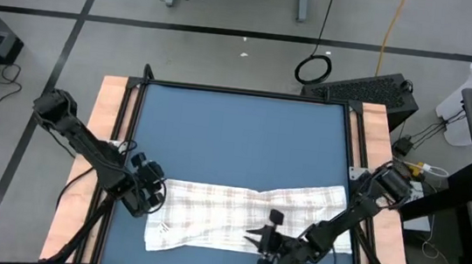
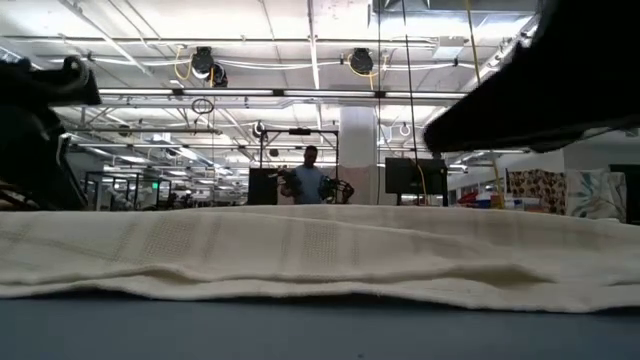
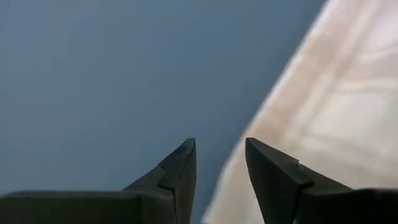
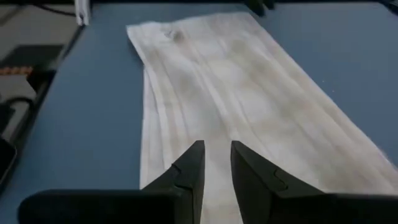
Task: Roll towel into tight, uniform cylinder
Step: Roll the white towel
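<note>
The thin white cloth towel with faint grey checked lines point(image 1: 249, 214) lies folded into a long flat strip across the blue mat point(image 1: 235, 141) of the table, running from about 8 o'clock to 4 o'clock in the high view; no roll has been started.

The left gripper point(image 1: 152, 195) sits at the strip's 9 o'clock end, its fingers point(image 3: 183, 165) parted a little and empty, one over bare mat, the other over the towel's edge. The right gripper point(image 1: 262, 238) hovers at about 6 o'clock over the near long edge, its fingers point(image 4: 193, 165) parted only narrowly, holding nothing.

To roll well, I judge one short end should be pinched across all its layers, turned over tightly for a firm first turn, and then advanced straight along the strip. The other gripper should keep the cloth taut. The long edges look slightly uneven, so they may need squaring to avoid a cone shape.

Count: one towel, one mat, two arms, two grippers, one distant person point(image 2: 310, 182) in the room beyond.
</note>
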Robot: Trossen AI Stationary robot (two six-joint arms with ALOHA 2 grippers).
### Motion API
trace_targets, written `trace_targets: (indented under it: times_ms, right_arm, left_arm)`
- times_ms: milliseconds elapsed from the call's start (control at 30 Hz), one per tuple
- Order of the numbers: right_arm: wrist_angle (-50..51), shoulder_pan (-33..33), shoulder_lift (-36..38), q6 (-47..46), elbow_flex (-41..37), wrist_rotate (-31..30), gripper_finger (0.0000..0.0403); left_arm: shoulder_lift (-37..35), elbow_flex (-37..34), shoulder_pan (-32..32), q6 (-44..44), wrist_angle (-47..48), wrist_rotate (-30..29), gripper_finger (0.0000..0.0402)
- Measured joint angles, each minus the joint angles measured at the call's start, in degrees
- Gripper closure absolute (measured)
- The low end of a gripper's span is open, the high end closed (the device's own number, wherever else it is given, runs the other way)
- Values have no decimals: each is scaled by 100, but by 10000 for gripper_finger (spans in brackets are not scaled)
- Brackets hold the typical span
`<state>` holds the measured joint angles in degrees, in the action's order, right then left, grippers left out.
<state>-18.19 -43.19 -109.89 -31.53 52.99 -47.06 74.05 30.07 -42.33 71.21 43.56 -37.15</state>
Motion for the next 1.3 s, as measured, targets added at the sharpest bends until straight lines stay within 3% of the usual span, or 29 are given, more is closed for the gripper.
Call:
trace_targets:
  times_ms: [167, 333, 467, 567, 733, 933, 1100, 1300]
  right_arm:
    - [-1133, 342, -714, 510, 0, 1072, 333]
    - [-1387, 538, -1079, 152, 11, 1827, 333]
    - [-1519, 556, -1099, 124, 18, 1932, 333]
    - [-1499, 550, -915, 371, -4, 2011, 333]
    - [-1593, 668, -290, 940, 2, 1564, 333]
    - [-1430, 916, 283, 1409, 5, 1588, 333]
    - [-988, 1106, 358, 1437, 2, 1605, 333]
    - [-617, 1197, 369, 1364, 2, 2183, 333]
  left_arm:
    - [384, -449, 0, 60, -246, -49, 258]
    - [600, -677, -13, 738, -37, -178, 258]
    - [637, -736, 2, 1421, 881, -282, 258]
    - [635, -718, 2, 1688, 969, -475, 258]
    - [622, -366, 2, 1646, 965, -480, 258]
    - [446, 282, 2, 1011, 979, -471, 258]
    - [66, 655, 176, 304, 1019, 282, 258]
    - [-358, 632, 274, -234, 995, 1538, 230]
